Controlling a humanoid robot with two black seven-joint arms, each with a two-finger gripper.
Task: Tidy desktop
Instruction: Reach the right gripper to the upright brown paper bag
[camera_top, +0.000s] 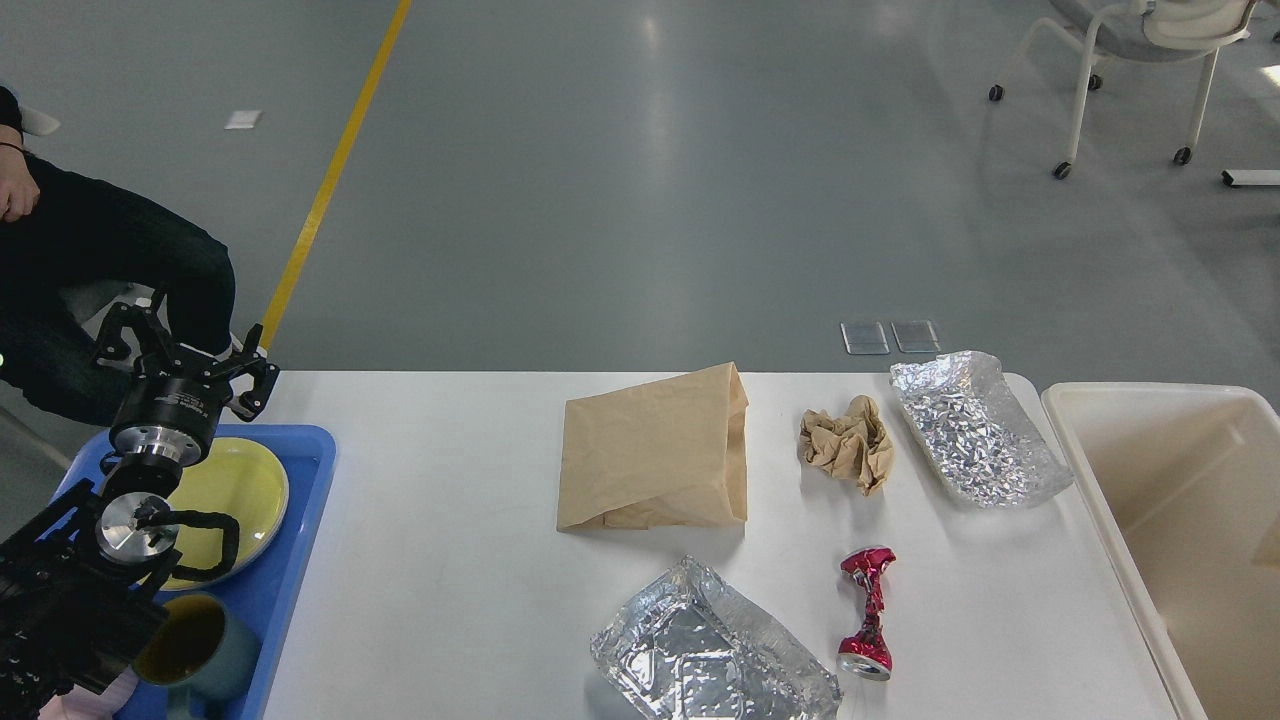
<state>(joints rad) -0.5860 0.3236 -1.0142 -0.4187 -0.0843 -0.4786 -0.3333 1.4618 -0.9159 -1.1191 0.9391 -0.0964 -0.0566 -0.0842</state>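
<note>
Five pieces of litter lie on the large white rectangular desktop (450, 560), which fills the lower middle of my head view. At centre sits a flat tan paper bag (655, 455); at its 3 o'clock, just beside it, a crumpled brown paper ball (848, 440); further toward 3 o'clock, near the desktop's right edge, a crinkled silver foil tray (975, 430). At the bag's 6 o'clock lies a second crushed silver foil tray (712, 650), and at that tray's 3 o'clock, just beside it, a crushed red metal can (868, 625). A cream plastic bin (1105, 520) stands against the desktop's right edge. At 9 o'clock a blue plastic tray (300, 540) holds a round yellow plate (235, 485) and a teal mug (215, 655). My left gripper (185, 355) hangs above the tray's far end, fingers spread wide, holding nothing. My right gripper does not appear
</note>
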